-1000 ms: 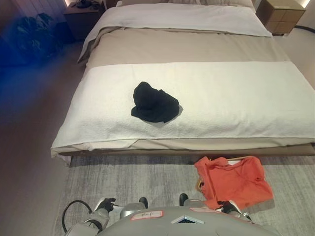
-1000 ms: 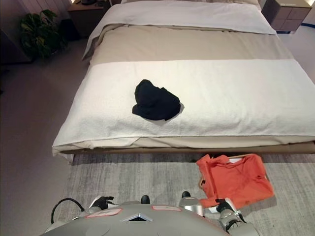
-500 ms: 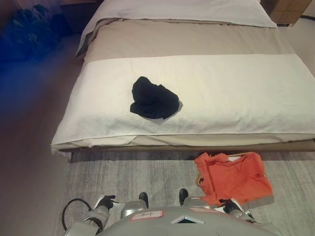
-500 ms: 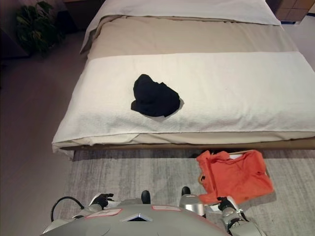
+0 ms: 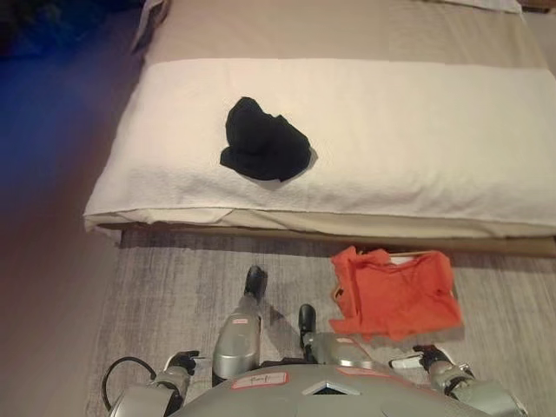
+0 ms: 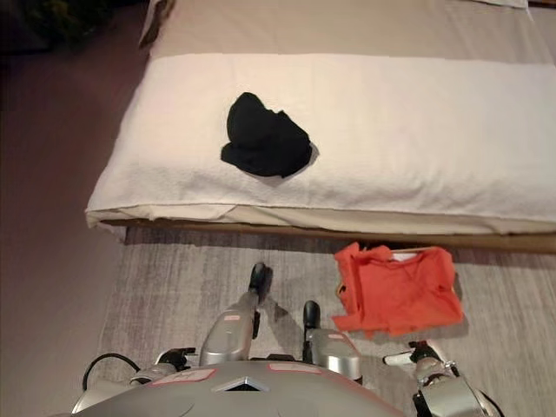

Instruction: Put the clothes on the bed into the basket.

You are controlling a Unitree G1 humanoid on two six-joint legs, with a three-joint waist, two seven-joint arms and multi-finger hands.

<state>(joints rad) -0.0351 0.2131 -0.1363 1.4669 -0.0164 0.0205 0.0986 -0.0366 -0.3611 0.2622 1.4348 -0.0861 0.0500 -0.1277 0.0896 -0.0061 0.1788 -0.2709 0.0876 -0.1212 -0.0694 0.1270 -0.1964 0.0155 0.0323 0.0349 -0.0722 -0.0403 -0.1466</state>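
A black garment [image 5: 265,150] lies crumpled on the white blanket [image 5: 417,130] of the bed, left of the middle and near the foot edge. An orange garment [image 5: 395,291] is draped over the basket on the rug below the bed's edge; only a bit of the basket's rim [image 6: 408,254] shows. My left hand [image 5: 181,360] is low at the bottom left, far from the bed, holding nothing. My right hand [image 6: 415,355] is low at the bottom right, just in front of the orange garment, with its fingers relaxed and empty.
The bed's wooden foot edge [image 5: 287,233] runs across the view. A grey rug [image 5: 174,287] lies before it, with darker floor [image 5: 43,261] to the left. A beige cover [image 5: 330,30] lies further up the bed.
The whole view has shifted down and closer to the bed: the camera has moved. The black garment and the orange garment lie as before. Both hands stay low.
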